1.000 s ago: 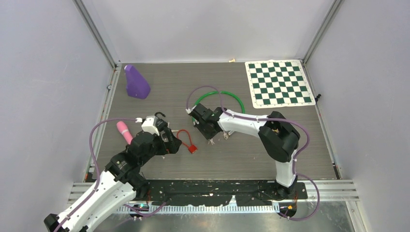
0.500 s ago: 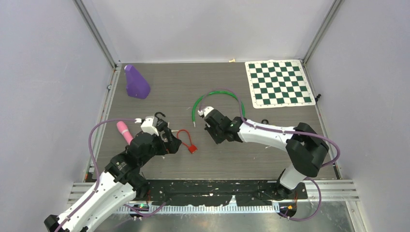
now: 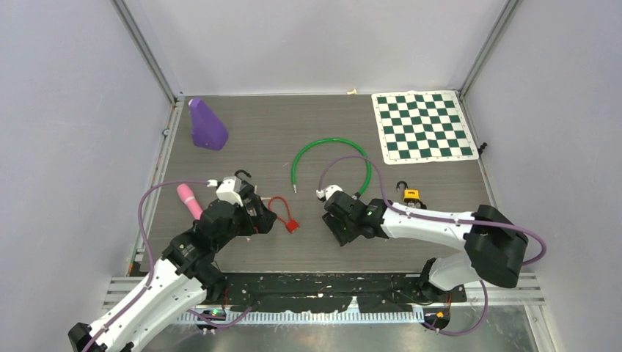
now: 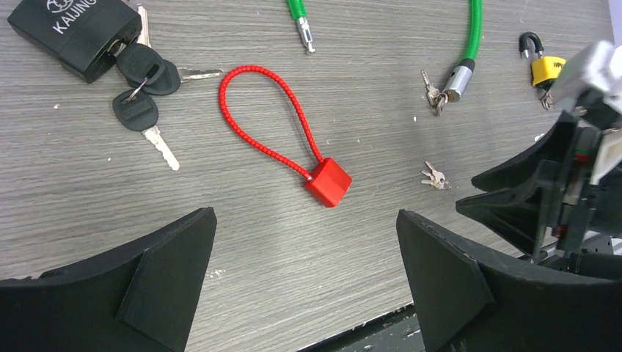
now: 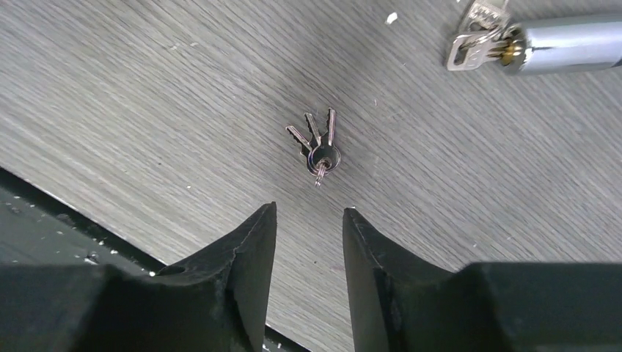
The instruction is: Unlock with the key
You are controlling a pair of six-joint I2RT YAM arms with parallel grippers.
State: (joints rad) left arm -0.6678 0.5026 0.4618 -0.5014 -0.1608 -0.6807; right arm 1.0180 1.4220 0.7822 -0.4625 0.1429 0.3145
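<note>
The black padlock [image 4: 73, 33], up and left of the red cable lock [image 4: 328, 181], is cut off by the top edge of the left wrist view, so its lettering reads only in part; three black-headed keys [image 4: 143, 81] lie against it. The green cable [image 3: 330, 143] arcs beyond the red cable lock, and its silver barrel [image 5: 565, 44] runs off the right wrist view's edge. The left gripper [image 4: 304, 214] hovers just to the left of the red cable lock, jaws spread wide and empty. The right gripper [image 5: 308, 209], to the right of the red cable lock, has its jaws narrowly parted and holds nothing. The small key bunch [image 5: 317, 147] lies on the table just beyond its fingertips, untouched; the top camera does not show it clearly
</note>
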